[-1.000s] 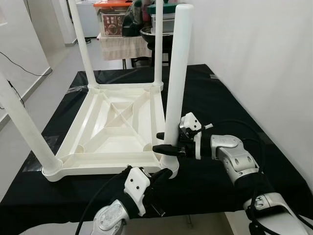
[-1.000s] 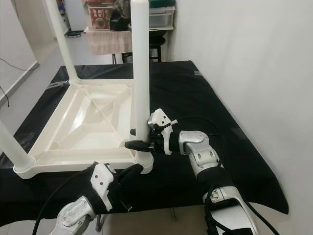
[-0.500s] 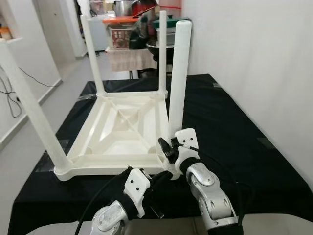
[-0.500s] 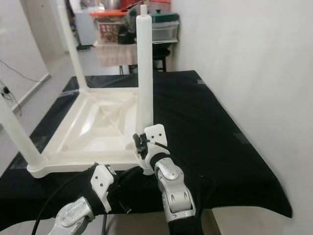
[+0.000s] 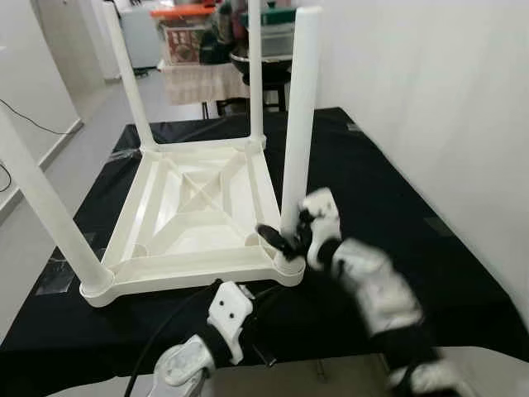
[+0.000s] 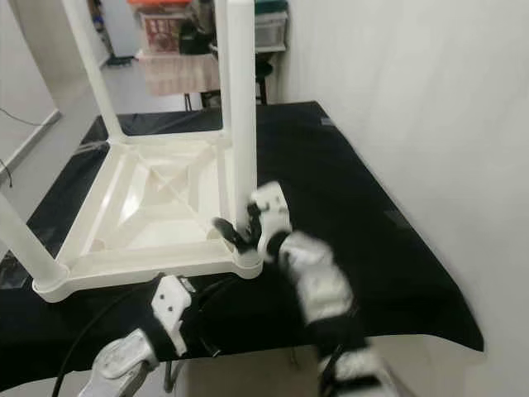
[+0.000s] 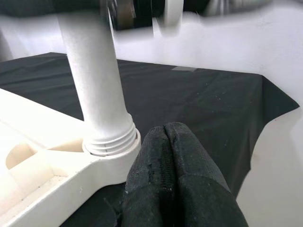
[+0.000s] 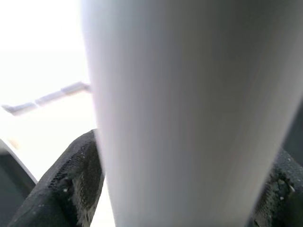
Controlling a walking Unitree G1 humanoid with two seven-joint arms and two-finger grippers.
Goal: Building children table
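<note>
On the black cloth (image 5: 388,190) covering the work surface, a white plastic children's table (image 5: 194,219) lies upside down with its four legs pointing up. Its near right leg (image 5: 297,116) stands upright in the corner socket (image 5: 288,266) closest to the robot. The right gripper (image 5: 285,238), blurred by motion, reaches in from the right and clasps this leg low down, just above the socket, one black finger (image 8: 71,184) on each side of the white tube. The left gripper (image 7: 165,156), fingers pressed together and holding nothing, sits low at the near edge, its tips just beside that same corner socket. Cluttered shelves (image 5: 207,33) stand beyond the far end.
</note>
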